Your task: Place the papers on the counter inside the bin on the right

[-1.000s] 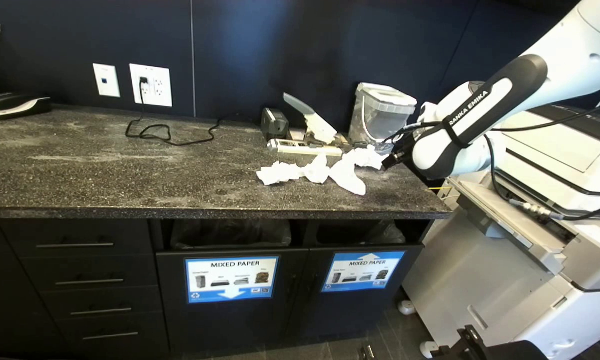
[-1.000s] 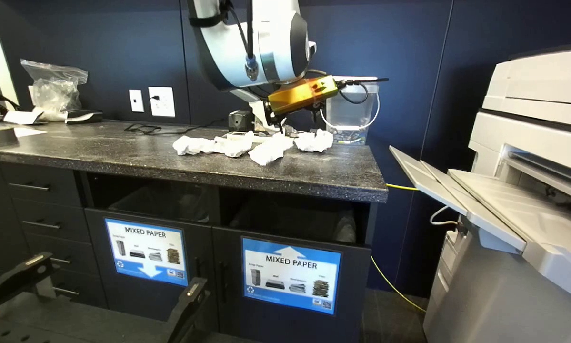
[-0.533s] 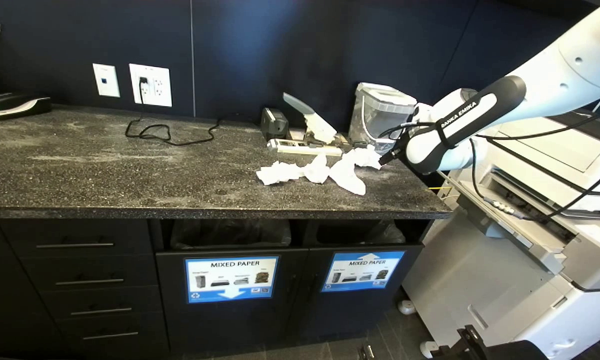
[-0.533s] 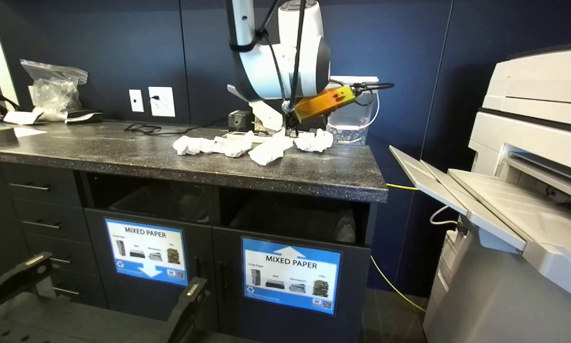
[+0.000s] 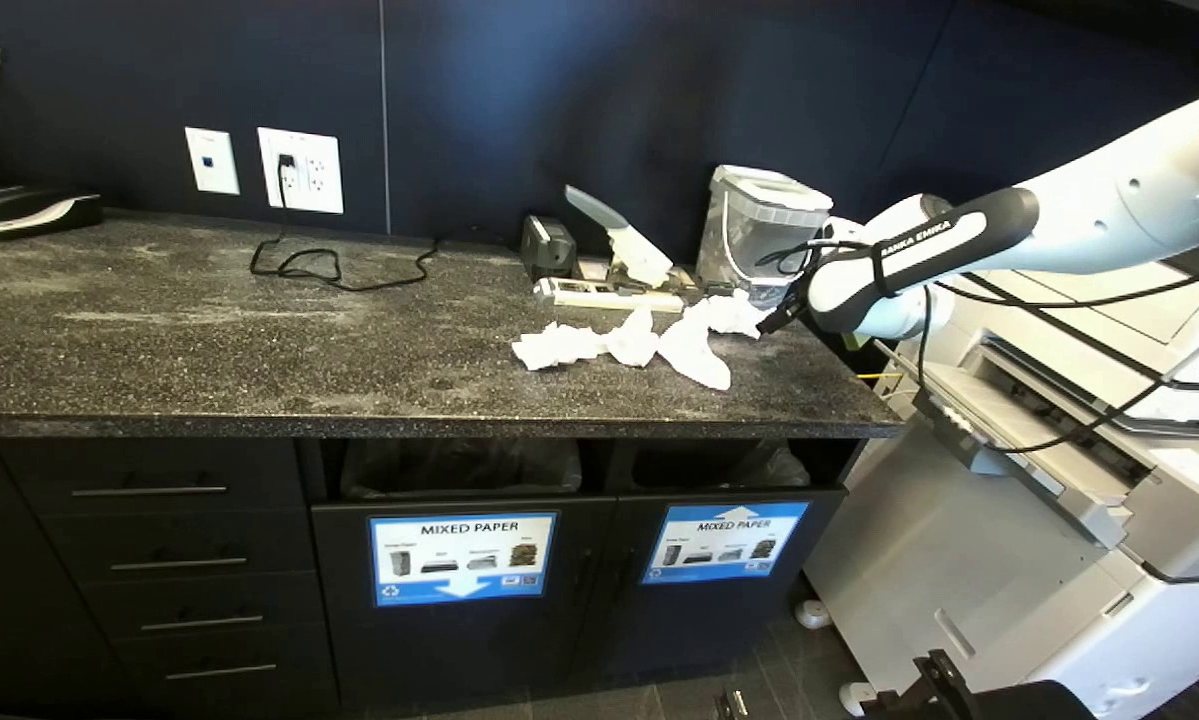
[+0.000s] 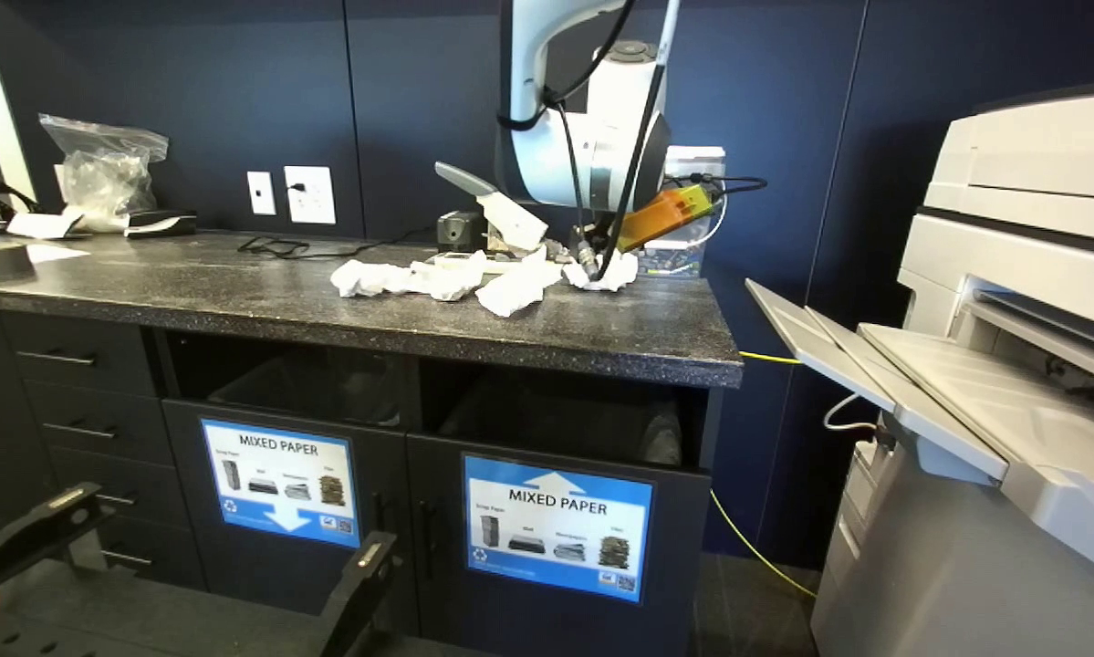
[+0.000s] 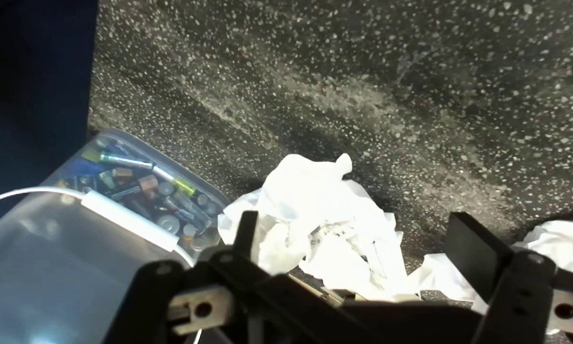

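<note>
Several crumpled papers [image 5: 694, 352] on the surface [image 5: 409, 370], nearest just ahead of the hand [image 7: 358, 234]. Only wrist view clearly shows its fingers [image 7: 477, 253] spread wide, holding nothing; only exterior views show the bin [image 6: 565, 429], below the hand.

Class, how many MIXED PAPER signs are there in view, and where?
2: the down-arrow sign on the left cabinet door, the up-arrow sign on the right cabinet door. Neither is covered.

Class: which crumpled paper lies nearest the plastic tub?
The rightmost paper in both exterior views, beside the tub; the other papers lie farther left along the counter.
</note>
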Controlling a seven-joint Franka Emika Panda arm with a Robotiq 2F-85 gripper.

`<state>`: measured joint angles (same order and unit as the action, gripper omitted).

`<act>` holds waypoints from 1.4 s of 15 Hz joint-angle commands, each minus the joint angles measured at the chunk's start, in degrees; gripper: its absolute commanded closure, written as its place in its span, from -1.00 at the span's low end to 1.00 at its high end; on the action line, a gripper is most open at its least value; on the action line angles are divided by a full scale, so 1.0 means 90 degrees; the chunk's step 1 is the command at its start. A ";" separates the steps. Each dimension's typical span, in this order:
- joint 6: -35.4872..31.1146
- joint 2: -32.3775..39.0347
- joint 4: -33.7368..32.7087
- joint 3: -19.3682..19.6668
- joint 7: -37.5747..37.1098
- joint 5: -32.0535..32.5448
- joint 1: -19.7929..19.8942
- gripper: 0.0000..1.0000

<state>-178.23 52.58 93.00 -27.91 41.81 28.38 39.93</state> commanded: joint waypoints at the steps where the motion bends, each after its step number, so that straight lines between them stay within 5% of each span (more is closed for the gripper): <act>1: 0.0413 0.0681 -0.0846 -0.0646 0.0829 0.0109 0.0273 -1.00; 18: 0.1779 0.2056 -0.2715 -0.1609 0.2972 -0.0034 0.0124 -1.00; 19: 0.1690 0.1887 -0.2705 -0.1245 0.3463 -0.0852 -0.0151 -1.00; 21: 0.1791 0.1953 -0.2870 -0.1148 0.3828 -0.1303 -0.0281 -1.00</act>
<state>-163.57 68.74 71.86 -39.68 70.16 23.08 40.49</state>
